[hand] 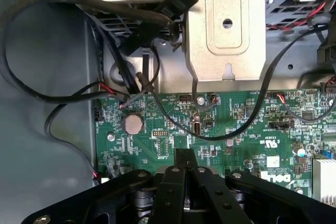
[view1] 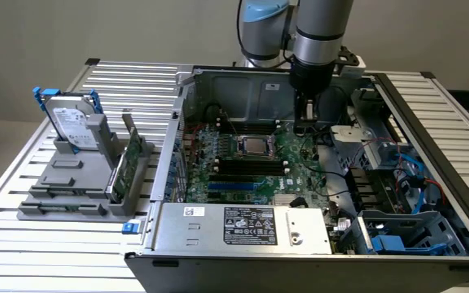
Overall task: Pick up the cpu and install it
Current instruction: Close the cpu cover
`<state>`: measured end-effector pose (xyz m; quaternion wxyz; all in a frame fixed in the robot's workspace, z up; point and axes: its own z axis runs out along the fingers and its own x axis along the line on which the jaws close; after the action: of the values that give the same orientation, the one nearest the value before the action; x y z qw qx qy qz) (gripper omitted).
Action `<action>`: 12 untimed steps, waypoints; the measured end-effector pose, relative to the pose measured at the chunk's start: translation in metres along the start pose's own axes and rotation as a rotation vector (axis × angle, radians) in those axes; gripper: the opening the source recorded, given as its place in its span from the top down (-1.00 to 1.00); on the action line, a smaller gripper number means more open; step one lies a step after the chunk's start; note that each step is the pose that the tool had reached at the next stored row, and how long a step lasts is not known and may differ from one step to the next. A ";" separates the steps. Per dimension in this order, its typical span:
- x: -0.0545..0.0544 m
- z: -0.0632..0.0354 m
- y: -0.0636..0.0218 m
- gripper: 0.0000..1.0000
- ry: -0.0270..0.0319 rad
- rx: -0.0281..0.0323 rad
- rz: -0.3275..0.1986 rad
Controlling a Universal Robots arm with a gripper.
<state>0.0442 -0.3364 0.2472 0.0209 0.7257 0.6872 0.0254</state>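
While your black claw (hand: 185,156) hangs clenched inside the open grey metal computer case (view1: 243,91), the small silvery square cpu (view1: 255,145) sits mid-frame in the green motherboard (view1: 243,183); at the exterior view's left, a grey plastic rack (view1: 71,183) holds a silver hard drive (view1: 73,125); a slatted aluminium table (view1: 22,244) lies beneath.

The arm (view1: 322,27) is a smooth silver-grey tube with rounded joints. One joint (view1: 263,13), on the exterior view's left of the tube, wears a pale blue cap above a silver-grey body. A thin black cable (view1: 239,30) curves down beside that joint. Under the tube sits a narrower black wrist piece (view1: 309,76) with a small black bracket sticking out at its side. The gripper (hand: 185,155) is matte black, built of flat angular link bars that fan out like two wings. Round silver screws (hand: 236,175) pin the bars at their pivots.
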 end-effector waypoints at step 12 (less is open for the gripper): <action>-0.002 -0.0027 -0.0373 0.79 0.0003 0.0000 0.000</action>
<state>0.0068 -0.3364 0.2474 0.0208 0.7257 0.6872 0.0255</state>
